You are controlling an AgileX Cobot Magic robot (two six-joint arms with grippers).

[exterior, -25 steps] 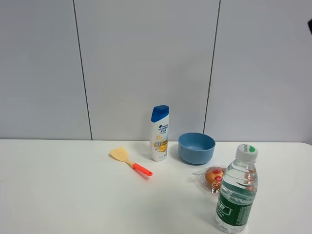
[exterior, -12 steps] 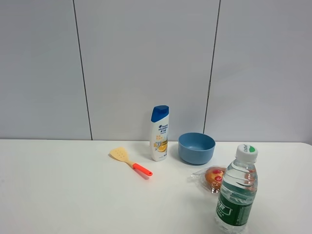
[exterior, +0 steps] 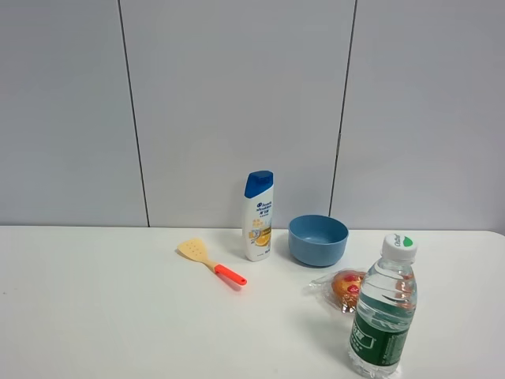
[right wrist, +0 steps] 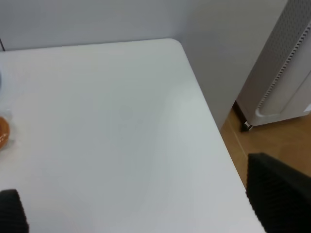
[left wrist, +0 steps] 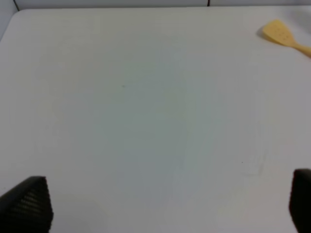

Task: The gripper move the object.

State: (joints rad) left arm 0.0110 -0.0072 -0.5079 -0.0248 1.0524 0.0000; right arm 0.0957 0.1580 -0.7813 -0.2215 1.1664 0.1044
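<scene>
The clear water bottle [exterior: 384,316] with a dark green label and white cap stands upright at the front right of the white table [exterior: 118,316]. No gripper shows in the exterior high view. The left gripper [left wrist: 164,204] is open over bare table, with only its two black fingertips [left wrist: 26,206] showing, far from the bottle. The right gripper [right wrist: 146,206] is open, its black fingertips [right wrist: 279,194] wide apart above the table's right corner. The bottle shows in neither wrist view.
A white shampoo bottle [exterior: 258,215] with a blue cap and a blue bowl [exterior: 318,239] stand at the back. A yellow spatula [exterior: 209,260] with a red handle lies left of them. A wrapped orange snack [exterior: 345,286] lies beside the water bottle. The table's right edge [right wrist: 214,121] drops to the floor.
A dark shape at the top right edge of the exterior high view has left the frame. The bottle and other items have not moved.
</scene>
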